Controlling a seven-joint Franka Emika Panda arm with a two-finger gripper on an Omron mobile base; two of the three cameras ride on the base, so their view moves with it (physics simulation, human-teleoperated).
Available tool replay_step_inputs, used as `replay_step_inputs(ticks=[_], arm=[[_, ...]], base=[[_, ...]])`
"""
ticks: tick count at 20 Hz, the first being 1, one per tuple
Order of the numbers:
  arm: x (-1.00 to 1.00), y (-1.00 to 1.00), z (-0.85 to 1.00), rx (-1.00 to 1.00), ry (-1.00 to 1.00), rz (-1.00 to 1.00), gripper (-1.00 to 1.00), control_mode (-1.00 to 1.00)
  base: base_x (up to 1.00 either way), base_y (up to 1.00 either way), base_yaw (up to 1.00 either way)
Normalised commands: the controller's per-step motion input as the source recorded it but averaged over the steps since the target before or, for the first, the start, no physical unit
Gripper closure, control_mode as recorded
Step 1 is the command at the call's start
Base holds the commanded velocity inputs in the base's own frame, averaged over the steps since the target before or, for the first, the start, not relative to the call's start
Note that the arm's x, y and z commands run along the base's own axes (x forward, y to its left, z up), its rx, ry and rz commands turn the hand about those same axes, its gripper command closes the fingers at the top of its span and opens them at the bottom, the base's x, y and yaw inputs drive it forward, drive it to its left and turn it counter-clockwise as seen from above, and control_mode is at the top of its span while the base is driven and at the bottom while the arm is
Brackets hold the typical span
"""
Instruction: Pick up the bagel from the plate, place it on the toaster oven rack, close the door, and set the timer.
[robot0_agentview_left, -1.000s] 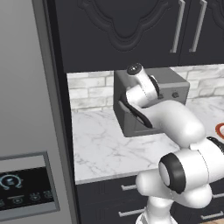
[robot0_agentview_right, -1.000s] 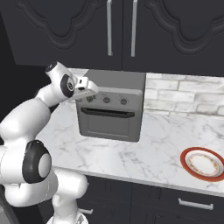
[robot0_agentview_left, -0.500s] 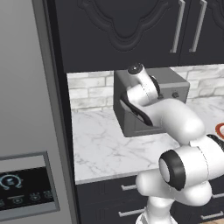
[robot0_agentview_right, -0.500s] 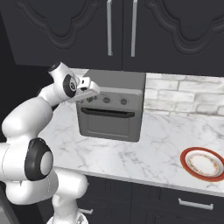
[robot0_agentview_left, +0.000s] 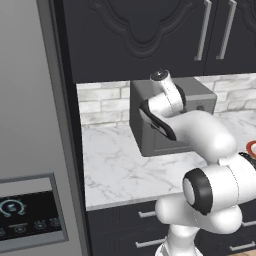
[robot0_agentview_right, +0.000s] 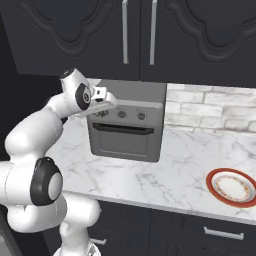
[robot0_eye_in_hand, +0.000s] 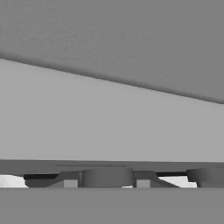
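The grey toaster oven (robot0_agentview_right: 127, 125) stands on the counter with its door (robot0_agentview_right: 122, 144) shut and the black bar handle (robot0_agentview_right: 122, 129) along the door's top edge. The rack and the bagel are hidden. My gripper (robot0_agentview_right: 106, 98) hovers at the oven's upper left front corner, beside the row of knobs (robot0_agentview_right: 121, 114). In the hand view, the gripper (robot0_eye_in_hand: 107, 183) is open, and one knob (robot0_eye_in_hand: 107, 175) sits between its fingertips (robot0_eye_in_hand: 69, 181); whether they touch it is unclear. A second knob (robot0_eye_in_hand: 205, 175) shows further right. The red-rimmed plate (robot0_agentview_right: 232, 186) lies empty at the right.
Dark wall cabinets (robot0_agentview_right: 140, 35) hang close above the oven. A tall grey fridge (robot0_agentview_left: 30, 125) with a control panel stands left of the marble counter (robot0_agentview_right: 165, 170). My own arm (robot0_agentview_left: 190, 130) covers much of the oven (robot0_agentview_left: 145, 112) in the left base view.
The hand has crept a little to the right, further along the oven's front. Oven, door and plate have stayed put.
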Motion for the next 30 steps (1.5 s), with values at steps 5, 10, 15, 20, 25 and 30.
replay_step_inputs(ticks=[5, 10, 15, 20, 25, 30], arm=[[0.00, -0.31, 0.00, 0.17, 0.00, 0.00, 1.00, -1.00], [0.00, -0.32, -0.01, 0.19, 0.00, 0.00, 1.00, -1.00], [0.00, -0.36, -0.06, 0.15, 0.00, 0.00, 1.00, -1.00], [0.00, -0.29, -0.06, 0.14, 0.00, 0.00, 1.00, -1.00], [0.00, -0.23, -0.07, 0.13, 0.00, 0.00, 1.00, -1.00], [0.00, -0.26, -0.07, 0.14, 0.01, 0.00, 1.00, -1.00]], base=[[0.00, 0.00, 0.00], [0.00, 0.00, 0.00], [0.00, 0.00, 0.00], [0.00, 0.00, 0.00], [0.00, 0.00, 0.00], [0.00, 0.00, 0.00]])
